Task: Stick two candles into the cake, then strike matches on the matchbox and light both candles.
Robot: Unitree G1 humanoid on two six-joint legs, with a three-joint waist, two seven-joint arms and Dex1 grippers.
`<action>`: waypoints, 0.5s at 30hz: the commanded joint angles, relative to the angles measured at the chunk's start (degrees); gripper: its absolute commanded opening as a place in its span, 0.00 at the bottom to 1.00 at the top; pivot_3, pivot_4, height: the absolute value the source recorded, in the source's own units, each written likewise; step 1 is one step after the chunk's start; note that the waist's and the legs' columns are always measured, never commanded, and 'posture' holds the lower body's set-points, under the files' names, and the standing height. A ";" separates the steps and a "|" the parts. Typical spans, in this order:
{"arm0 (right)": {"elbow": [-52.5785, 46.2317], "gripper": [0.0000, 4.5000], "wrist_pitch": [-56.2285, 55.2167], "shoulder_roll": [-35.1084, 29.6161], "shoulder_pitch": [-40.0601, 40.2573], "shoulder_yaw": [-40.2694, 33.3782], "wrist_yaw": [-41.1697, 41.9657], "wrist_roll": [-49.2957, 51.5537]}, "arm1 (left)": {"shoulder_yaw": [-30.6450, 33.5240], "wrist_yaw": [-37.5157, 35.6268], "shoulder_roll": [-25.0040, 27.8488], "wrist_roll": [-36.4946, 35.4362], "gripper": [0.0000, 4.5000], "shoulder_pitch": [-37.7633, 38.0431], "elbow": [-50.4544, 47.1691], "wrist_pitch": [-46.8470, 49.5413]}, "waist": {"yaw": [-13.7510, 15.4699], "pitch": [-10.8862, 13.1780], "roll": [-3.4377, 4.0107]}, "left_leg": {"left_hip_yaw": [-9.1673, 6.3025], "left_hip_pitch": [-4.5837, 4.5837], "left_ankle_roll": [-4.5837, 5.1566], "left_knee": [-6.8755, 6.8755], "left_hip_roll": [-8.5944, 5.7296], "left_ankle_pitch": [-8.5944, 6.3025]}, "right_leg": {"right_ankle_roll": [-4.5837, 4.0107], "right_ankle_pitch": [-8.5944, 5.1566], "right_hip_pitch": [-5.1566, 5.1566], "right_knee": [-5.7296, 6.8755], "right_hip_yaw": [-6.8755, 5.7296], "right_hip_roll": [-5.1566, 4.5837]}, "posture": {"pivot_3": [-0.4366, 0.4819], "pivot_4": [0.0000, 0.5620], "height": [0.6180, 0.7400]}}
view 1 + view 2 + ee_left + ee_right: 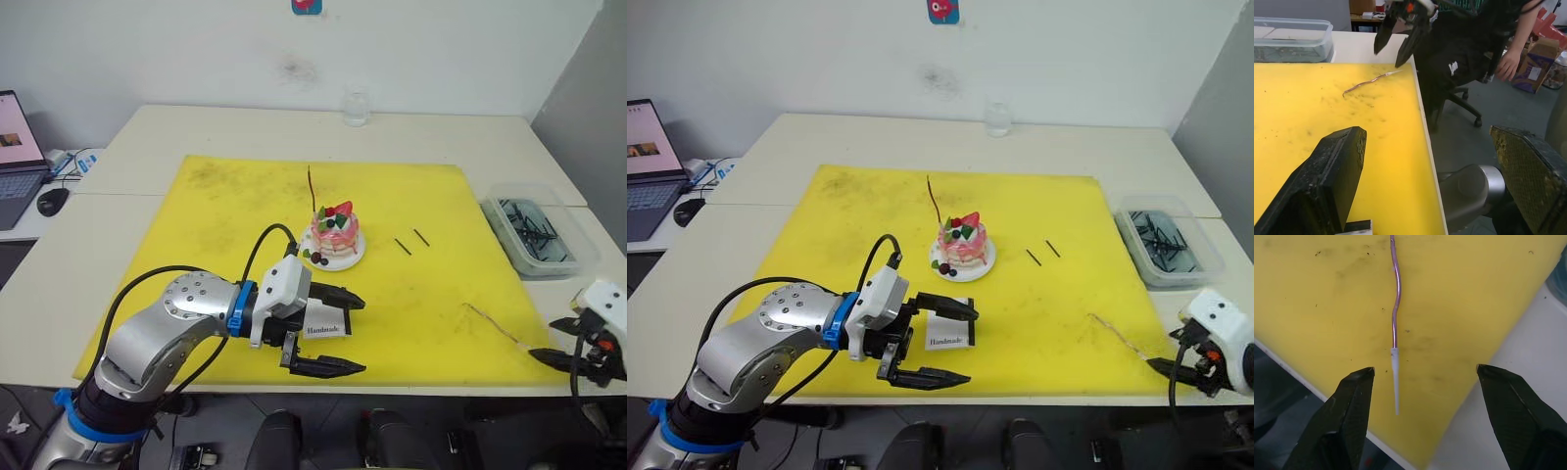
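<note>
White tabletops pushed together carry a large yellow mat (294,264) that takes up the middle of the head views. At the mat's centre stands the small round pink cake (334,235) with its strawberry and dark berries, on a small white plate. One thin dark candle (312,189) rises tilted from the cake's upper left edge. Two short dark matches (411,241) lie just right of the cake, close together but apart.

Lower centre, the left gripper (323,331) has its black fingers spread wide, one above and one below the flat white matchbox (326,323) printed "Handmade", which lies between them on the mat.

In the lower right corner, the right gripper (556,359) sits at the mat's edge with its fingers parted. The second candle (1395,318), a wavy red-brown stick with a pale whitish tip, lies flat on the mat and points into the gap between those fingers, touching neither.

A clear plastic tub (538,233) of dark sticks sits at the right edge, a glass (357,108) at top centre, and a laptop (18,157) at far left.
</note>
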 commanded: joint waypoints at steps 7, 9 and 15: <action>0.38 0.79 12.03 -10.80 -15.85 17.35 -0.14 2.59 | -3.48 0.92 -2.00 2.79 1.00 -1.69 -1.03 -2.18 | -0.03 0.08 0.04 | 0.03 -0.02 0.00 0.00 -0.01 0.00 | 0.00 0.00 -0.03 -0.01 0.05 0.00 | 0.48 0.27 1.00; 1.74 0.79 10.97 -11.43 -18.85 21.43 -0.17 1.24 | -3.85 0.94 -2.37 2.88 1.00 -1.45 -1.01 -2.47 | -0.03 0.08 0.04 | 0.04 -0.05 0.00 -0.02 -0.03 0.00 | 0.08 0.04 -0.04 -0.03 0.05 0.00 | 0.48 0.27 1.00; 5.18 0.79 8.90 -11.45 -24.68 30.28 -0.01 -1.46 | -5.56 1.75 -3.51 4.23 1.00 0.18 -1.42 -3.90 | -0.03 0.08 0.05 | 0.05 -0.08 0.00 -0.02 -0.02 -0.01 | 0.17 0.09 -0.08 -0.04 0.03 0.00 | 0.48 0.27 1.00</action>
